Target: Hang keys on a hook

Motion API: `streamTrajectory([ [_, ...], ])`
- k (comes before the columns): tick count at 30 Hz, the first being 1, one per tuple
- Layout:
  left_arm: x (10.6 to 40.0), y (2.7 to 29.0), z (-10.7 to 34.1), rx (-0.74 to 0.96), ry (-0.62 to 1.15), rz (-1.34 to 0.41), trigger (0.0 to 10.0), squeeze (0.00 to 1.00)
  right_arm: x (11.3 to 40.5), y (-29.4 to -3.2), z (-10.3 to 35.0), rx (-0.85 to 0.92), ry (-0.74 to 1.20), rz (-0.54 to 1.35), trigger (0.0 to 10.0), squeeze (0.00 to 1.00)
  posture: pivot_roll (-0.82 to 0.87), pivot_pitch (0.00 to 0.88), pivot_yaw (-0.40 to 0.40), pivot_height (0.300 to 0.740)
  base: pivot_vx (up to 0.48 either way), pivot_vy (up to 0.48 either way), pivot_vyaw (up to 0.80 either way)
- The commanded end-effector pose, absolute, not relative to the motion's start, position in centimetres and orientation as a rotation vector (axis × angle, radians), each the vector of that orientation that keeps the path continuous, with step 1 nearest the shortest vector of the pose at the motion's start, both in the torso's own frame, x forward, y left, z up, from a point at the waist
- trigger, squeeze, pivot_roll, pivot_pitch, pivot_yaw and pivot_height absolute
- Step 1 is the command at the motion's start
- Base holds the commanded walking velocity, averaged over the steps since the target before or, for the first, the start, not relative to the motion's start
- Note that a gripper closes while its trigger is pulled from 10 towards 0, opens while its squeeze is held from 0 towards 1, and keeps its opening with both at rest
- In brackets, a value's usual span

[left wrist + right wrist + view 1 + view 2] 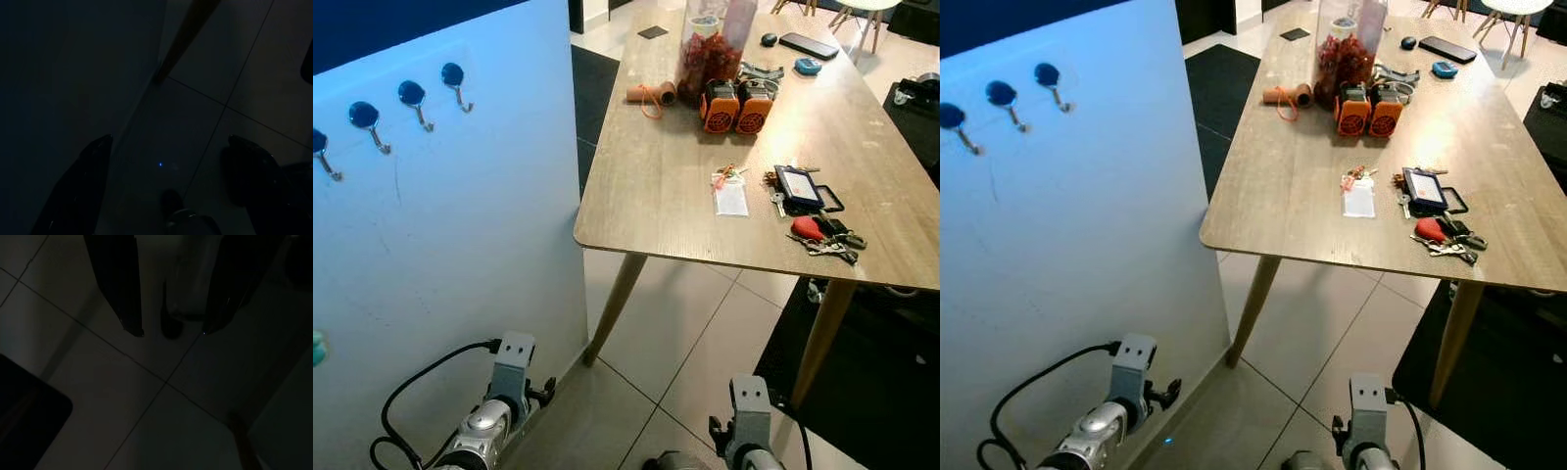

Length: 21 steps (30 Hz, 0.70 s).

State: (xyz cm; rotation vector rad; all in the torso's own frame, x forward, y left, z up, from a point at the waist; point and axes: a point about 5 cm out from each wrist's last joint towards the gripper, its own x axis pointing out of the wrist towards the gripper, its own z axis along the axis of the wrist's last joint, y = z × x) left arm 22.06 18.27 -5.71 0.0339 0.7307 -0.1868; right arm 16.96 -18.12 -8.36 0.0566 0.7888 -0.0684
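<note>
Both my arms hang low over the tiled floor. My left gripper has its fingers spread wide apart; my right gripper is parted too, nothing held in either. Keys with a red fob lie near the wooden table's near right edge, beside a black card holder. Blue hooks sit in a row on the white wall at my left, well apart from the keys. Risk: several bunches cluttered together, so I could snag the wrong one or push the keys off the edge. Farther back: orange items, a jar, a phone.
</note>
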Motion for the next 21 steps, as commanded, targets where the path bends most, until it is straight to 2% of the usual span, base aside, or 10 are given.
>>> streamTrajectory([
  [1,21.87,17.95,-5.92,0.036,0.75,-0.201,10.0,0.0,16.66,-18.38,-8.48,0.062,0.796,-0.085,10.0,0.0,0.05,0.079,0.007,0.74,0.0,-0.48,0.0],
  [20,21.87,17.63,-5.99,0.028,0.754,-0.199,10.0,0.0,16.65,-18.76,-8.44,0.051,0.797,-0.086,10.0,0.0,0.05,0.079,0.004,0.74,0.0,-0.48,0.0],
  [21,21.96,17.61,-5.95,0.036,0.751,-0.197,10.0,0.0,16.57,-18.78,-8.47,0.051,0.799,-0.087,10.0,0.0,0.05,0.079,0.004,0.74,0.0,0.0,0.0],
])
